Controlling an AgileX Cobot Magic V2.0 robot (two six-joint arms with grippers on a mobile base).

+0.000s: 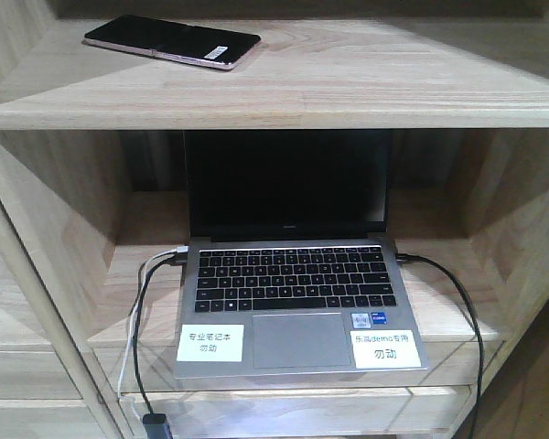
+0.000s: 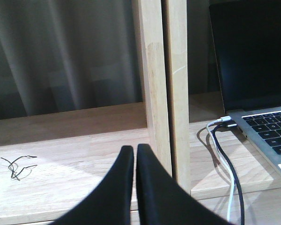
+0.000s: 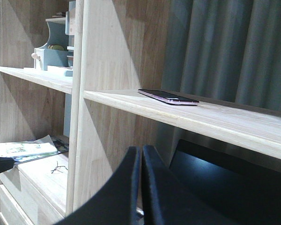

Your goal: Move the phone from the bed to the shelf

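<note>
The phone [image 1: 172,41], black-faced with a rose-gold edge, lies flat on the upper board of the light wood shelf [image 1: 348,87], toward its left end. The right wrist view shows the phone [image 3: 168,97] on that same board [image 3: 215,117], above and beyond my right gripper [image 3: 141,149]. That gripper is shut with nothing between its fingers. My left gripper [image 2: 135,148] is also shut and empty, hanging low in front of a slanted shelf upright [image 2: 166,93]. Neither gripper appears in the front view. The bed is out of view.
An open grey laptop [image 1: 293,283] with two white labels sits on the lower board, cables [image 1: 142,302] at both sides. A thin tangled black wire [image 2: 18,165] lies on the left board. Papers [image 3: 23,149] and a small blue-grey box [image 3: 56,56] sit on further boards. Curtains hang behind.
</note>
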